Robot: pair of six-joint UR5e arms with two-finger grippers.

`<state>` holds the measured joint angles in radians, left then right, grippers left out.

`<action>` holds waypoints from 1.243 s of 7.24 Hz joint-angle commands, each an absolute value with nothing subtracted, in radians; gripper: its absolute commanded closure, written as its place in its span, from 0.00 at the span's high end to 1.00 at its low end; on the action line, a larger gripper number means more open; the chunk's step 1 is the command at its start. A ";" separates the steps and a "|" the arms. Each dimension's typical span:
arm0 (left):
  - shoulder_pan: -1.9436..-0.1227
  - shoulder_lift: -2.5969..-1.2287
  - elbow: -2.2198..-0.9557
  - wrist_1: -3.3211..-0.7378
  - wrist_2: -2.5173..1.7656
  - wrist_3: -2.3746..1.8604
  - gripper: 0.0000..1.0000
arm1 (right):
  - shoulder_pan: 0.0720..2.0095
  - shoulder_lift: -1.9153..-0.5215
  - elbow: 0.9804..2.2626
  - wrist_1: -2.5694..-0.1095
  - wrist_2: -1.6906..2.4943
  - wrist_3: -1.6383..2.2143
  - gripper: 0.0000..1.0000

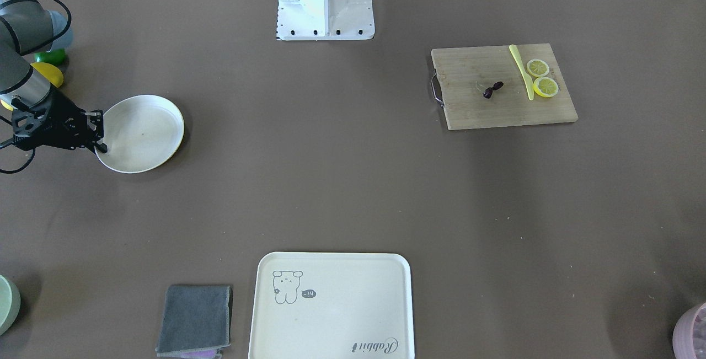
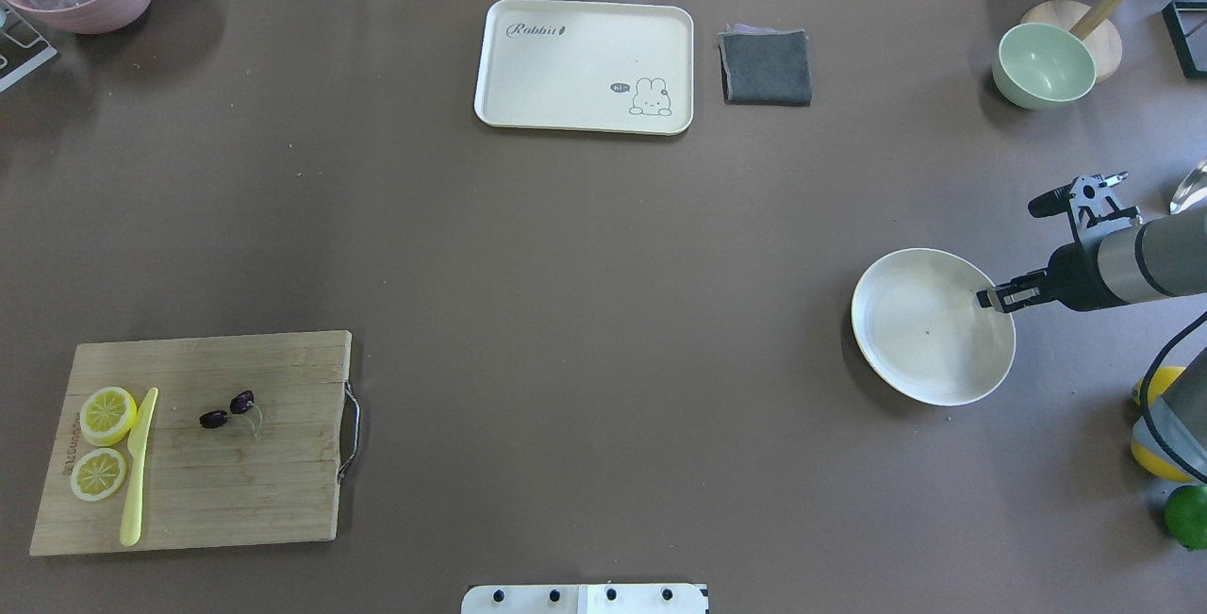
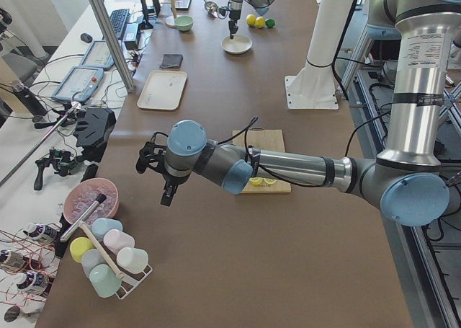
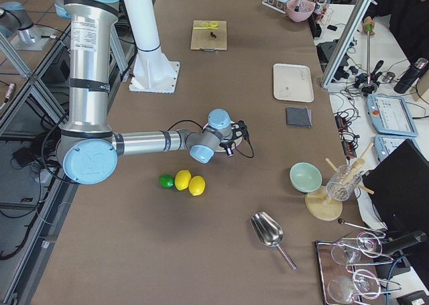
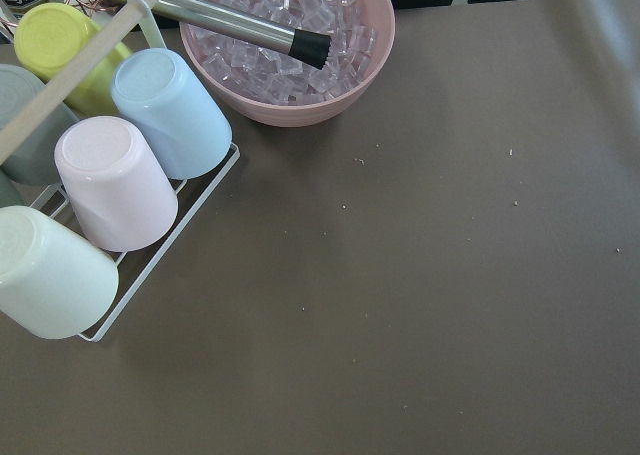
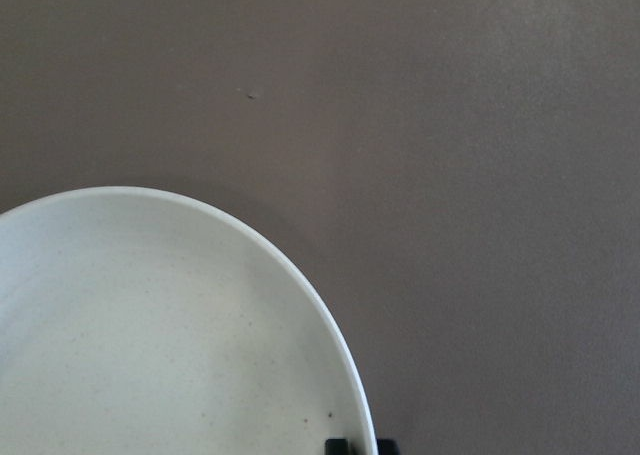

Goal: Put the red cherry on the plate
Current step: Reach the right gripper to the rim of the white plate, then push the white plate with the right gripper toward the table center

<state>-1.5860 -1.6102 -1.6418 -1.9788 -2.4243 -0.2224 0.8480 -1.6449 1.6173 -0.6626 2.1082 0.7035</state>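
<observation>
The red cherry (image 2: 242, 400) (image 1: 488, 92), tiny and dark with a thin stem curving beside it, lies on the wooden cutting board (image 2: 273, 482) next to a second dark cherry (image 2: 214, 419). Far across the table sits the round cream plate (image 2: 929, 326) (image 1: 143, 133) (image 6: 150, 325). My right gripper (image 2: 985, 298) (image 1: 99, 146) is at the plate's edge, its fingertips (image 6: 335, 445) closed on either side of the rim. My left gripper (image 3: 167, 191) shows only in the exterior left view, hanging above the table far from the board; it is wide open.
Two lemon slices (image 2: 106, 414) and a yellow knife (image 2: 137, 468) share the board. A cream tray with a drawing (image 2: 585, 67) and a grey cloth (image 2: 766, 67) lie at the far side. A green bowl (image 2: 1042, 64), lemons and a lime (image 4: 181, 179), a pink ice bowl (image 5: 300, 45) and a cup rack (image 5: 110, 175) stand at the ends.
</observation>
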 commanded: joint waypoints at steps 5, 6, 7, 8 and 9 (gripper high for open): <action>-1.597 -1.612 -1.641 -1.979 -2.425 -0.222 0.98 | 1.014 -1.447 1.620 -0.663 2.462 0.936 0.00; -1.597 -1.608 -1.641 -1.979 -2.425 -0.222 0.98 | 0.968 -1.369 1.621 -0.663 2.427 1.075 0.00; -1.597 -1.605 -1.641 -1.979 -2.425 -0.222 0.98 | 0.862 -1.300 1.618 -0.666 2.299 1.177 0.00; -1.598 -1.602 -1.641 -1.979 -2.425 -0.222 0.98 | 0.762 -1.257 1.609 -0.670 2.182 1.225 0.00; -1.598 -1.601 -1.640 -1.979 -2.425 -0.222 0.98 | 0.699 -1.200 1.620 -0.746 2.089 1.265 0.00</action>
